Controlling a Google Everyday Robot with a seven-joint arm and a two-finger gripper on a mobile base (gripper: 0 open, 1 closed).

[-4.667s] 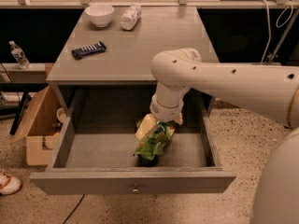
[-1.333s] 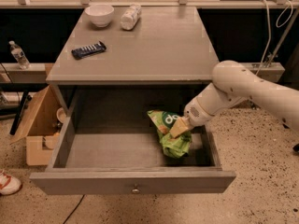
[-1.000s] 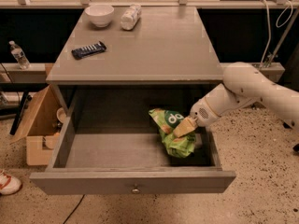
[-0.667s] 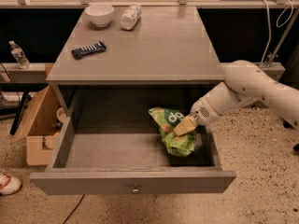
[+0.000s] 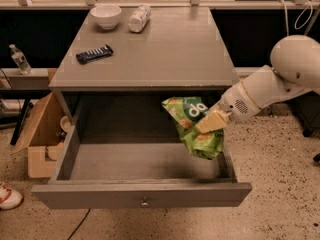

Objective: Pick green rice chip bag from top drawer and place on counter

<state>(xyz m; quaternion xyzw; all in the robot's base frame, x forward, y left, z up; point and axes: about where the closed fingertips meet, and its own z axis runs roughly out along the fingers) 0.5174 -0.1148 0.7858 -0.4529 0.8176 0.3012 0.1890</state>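
The green rice chip bag (image 5: 192, 124) hangs in my gripper (image 5: 210, 121), lifted above the right side of the open top drawer (image 5: 142, 195), just below the counter's front edge. The gripper's cream fingers (image 5: 212, 121) are shut on the bag's right side. My white arm (image 5: 272, 84) reaches in from the right. The grey counter (image 5: 160, 49) lies above and behind the bag. The drawer floor (image 5: 130, 161) under the bag is bare.
On the counter stand a white bowl (image 5: 106, 15), a lying plastic bottle (image 5: 139, 18) and a dark blue bar wrapper (image 5: 94, 53). A cardboard box (image 5: 40, 134) sits on the floor left of the cabinet. A water bottle (image 5: 20, 59) stands on a ledge at far left.
The bag has risen off the drawer floor in my gripper and now hangs higher, near the counter's front edge. The arm has lifted slightly up and right.
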